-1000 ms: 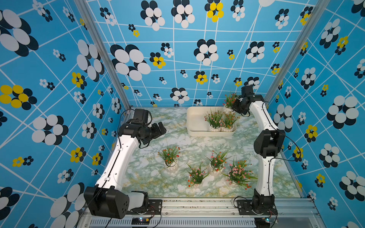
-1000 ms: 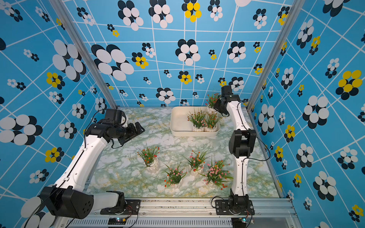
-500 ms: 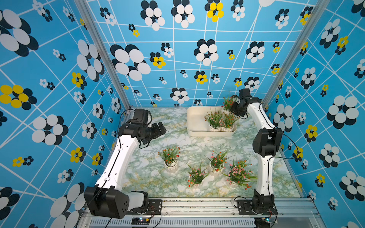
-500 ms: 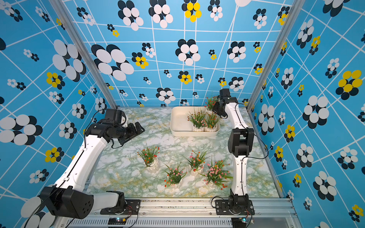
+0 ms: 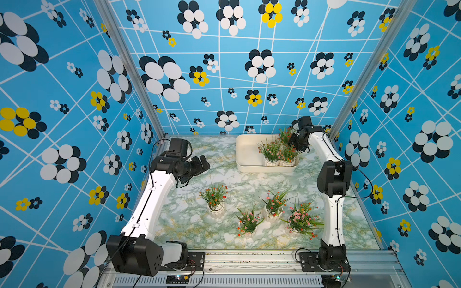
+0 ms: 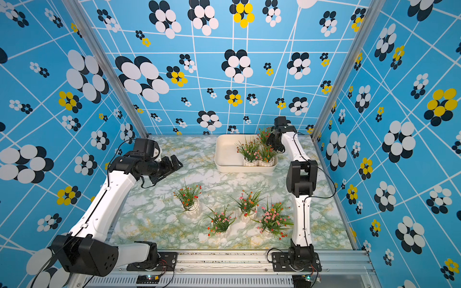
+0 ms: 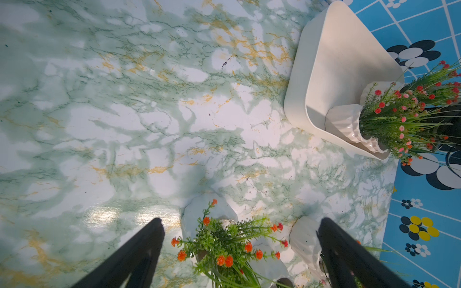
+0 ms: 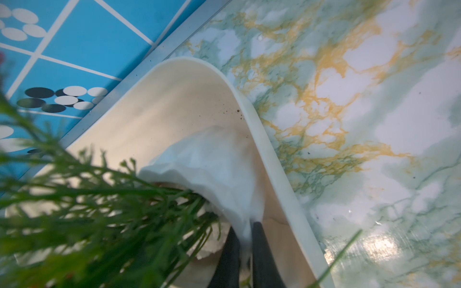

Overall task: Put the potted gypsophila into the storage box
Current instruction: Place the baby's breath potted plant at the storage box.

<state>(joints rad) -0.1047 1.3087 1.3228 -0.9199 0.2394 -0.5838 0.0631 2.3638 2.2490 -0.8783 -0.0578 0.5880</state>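
A potted gypsophila (image 8: 212, 169) is over the far right corner of the storage box (image 8: 262, 139), its white rim pinched by my right end effector (image 8: 245, 224). Two more pots (image 5: 270, 162) stand inside the box; four others (image 5: 216, 212) stand on the desk (image 5: 184, 219). My left end effector (image 7: 240, 220) hovers spread above the desk.

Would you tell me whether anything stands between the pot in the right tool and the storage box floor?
Nothing visible does. The right tool pinches the pot by its rim over bare floor of the storage box; the two placed pots stand aside at its near wall.
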